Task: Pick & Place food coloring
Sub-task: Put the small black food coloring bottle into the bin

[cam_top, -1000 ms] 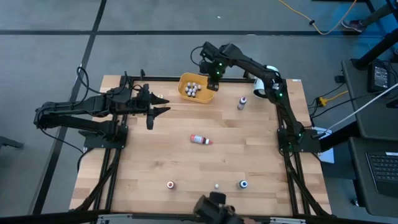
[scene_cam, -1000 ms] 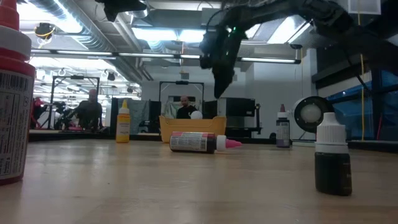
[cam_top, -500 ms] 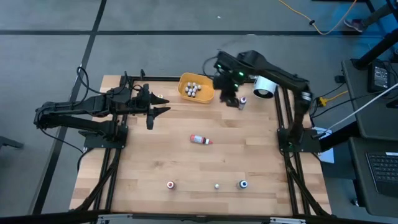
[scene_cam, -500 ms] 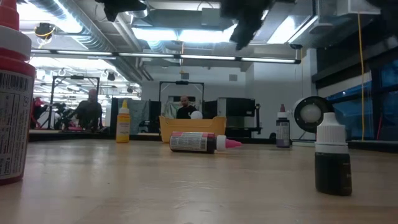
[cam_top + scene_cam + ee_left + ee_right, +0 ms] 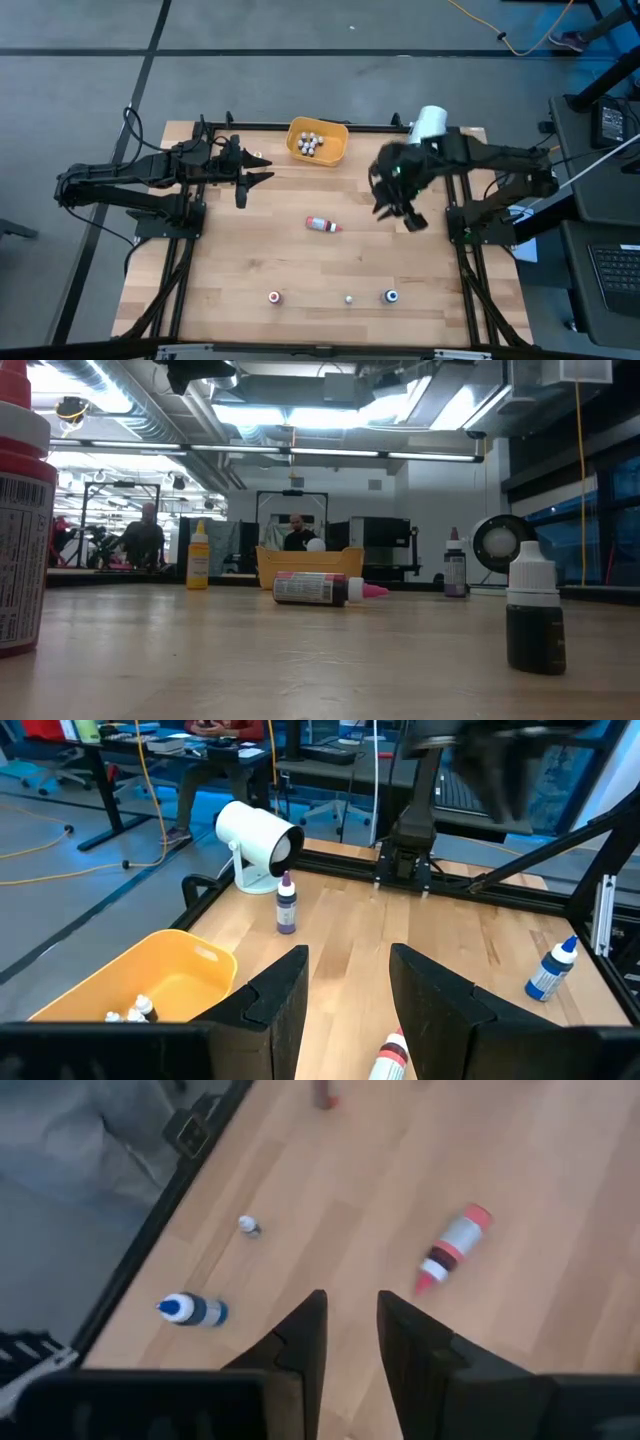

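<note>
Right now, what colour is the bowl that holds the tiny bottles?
The bowl is yellow-orange; the high view shows it best.

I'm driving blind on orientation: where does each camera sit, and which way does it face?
High: overhead, straight down on table; both arms, right gripper mid-table.
Low: tabletop level, looking across at orange bowl; no arm clearly shown.
Left wrist: on left arm, past left gripper towards white cylinder.
Right wrist: looking down past its gripper at the tabletop.
Shared: the lying red-tipped bottle shows in all four.
</note>
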`<state>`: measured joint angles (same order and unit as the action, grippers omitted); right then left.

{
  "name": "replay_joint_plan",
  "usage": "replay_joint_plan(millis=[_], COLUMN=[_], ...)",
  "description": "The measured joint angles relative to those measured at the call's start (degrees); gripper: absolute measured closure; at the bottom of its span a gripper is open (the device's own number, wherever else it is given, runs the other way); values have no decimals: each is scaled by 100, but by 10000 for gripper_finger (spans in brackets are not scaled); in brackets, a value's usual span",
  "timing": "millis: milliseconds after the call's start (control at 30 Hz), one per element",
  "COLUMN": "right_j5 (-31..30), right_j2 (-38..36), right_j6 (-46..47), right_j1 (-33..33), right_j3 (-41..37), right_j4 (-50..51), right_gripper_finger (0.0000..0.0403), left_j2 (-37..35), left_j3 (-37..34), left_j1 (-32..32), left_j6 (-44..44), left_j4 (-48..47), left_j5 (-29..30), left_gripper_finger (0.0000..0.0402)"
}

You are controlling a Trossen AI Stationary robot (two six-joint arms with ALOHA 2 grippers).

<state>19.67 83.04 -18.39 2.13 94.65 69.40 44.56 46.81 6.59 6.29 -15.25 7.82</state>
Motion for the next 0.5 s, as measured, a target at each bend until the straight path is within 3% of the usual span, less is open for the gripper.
replay_joint_plan(millis=[200,500], right_j5=[-645,-977], right_j2=[187,567], right_j6=[36,-58], right_j1=[989,1693], right_j3=[0,2], right_j4=[-265,-838], right_gripper_finger=[310,310], left_j2=[0,0], left_j3=[0,0], left_j1=[-2,-1], left_j6=[0,0], left_j4=[0,-1], left_j5=[-1,1], left_gripper_finger=[263,263])
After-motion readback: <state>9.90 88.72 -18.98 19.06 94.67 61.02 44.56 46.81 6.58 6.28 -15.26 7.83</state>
